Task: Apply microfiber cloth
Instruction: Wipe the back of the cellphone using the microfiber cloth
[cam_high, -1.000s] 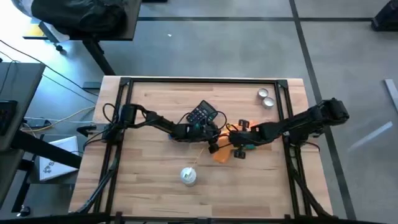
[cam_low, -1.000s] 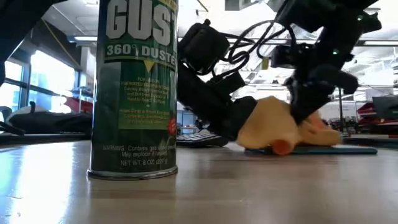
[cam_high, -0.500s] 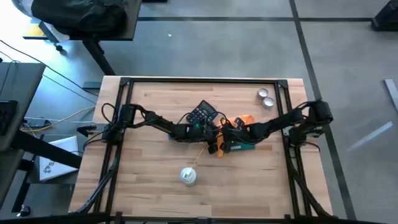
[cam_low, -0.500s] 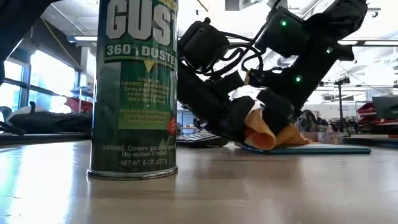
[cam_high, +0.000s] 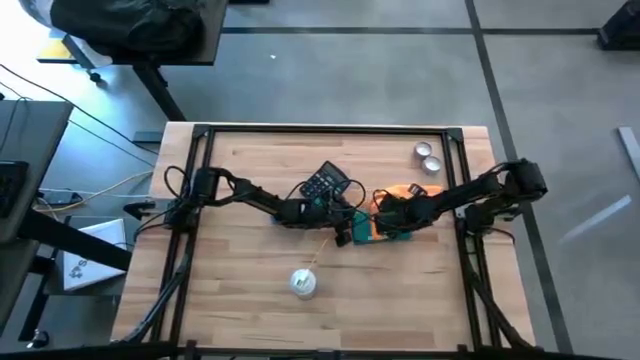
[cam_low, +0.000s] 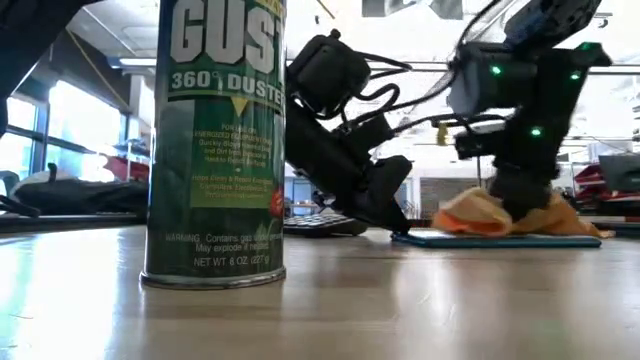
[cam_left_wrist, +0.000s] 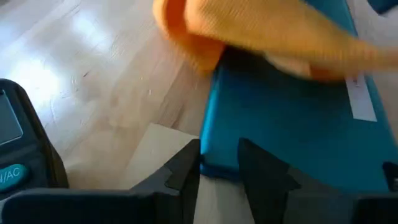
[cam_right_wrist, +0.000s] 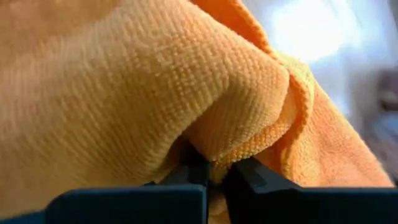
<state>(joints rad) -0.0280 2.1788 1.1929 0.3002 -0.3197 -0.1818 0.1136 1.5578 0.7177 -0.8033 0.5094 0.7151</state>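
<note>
**Cloth held on teal pad by right arm; left arm grips pad edge**

The right gripper (cam_high: 385, 215) stands near the middle of the counter (cam_high: 250, 290), its fingers (cam_right_wrist: 193, 171) clenched on a bunched fold of the microfiber cloth (cam_high: 400, 192). The orange cloth lies on top of a flat teal pad (cam_low: 500, 240), which rests on the counter surface just right of centre. In the low view the cloth (cam_low: 480, 212) sits crumpled directly under the right gripper, touching the pad, with part of it trailing toward the right arm's side.

The left gripper (cam_high: 343, 228) meets the pad from the opposite side. Its fingers (cam_left_wrist: 183, 174) are closed on the near edge of the pad (cam_left_wrist: 292, 137), one on each face, as far as the left wrist view shows.

A black calculator (cam_high: 326, 183) lies just behind the left gripper. A green duster can (cam_low: 215, 140) stands upright toward the front of the counter, well apart from the cloth. Two small round tins (cam_high: 428, 156) sit near the far right corner
</note>
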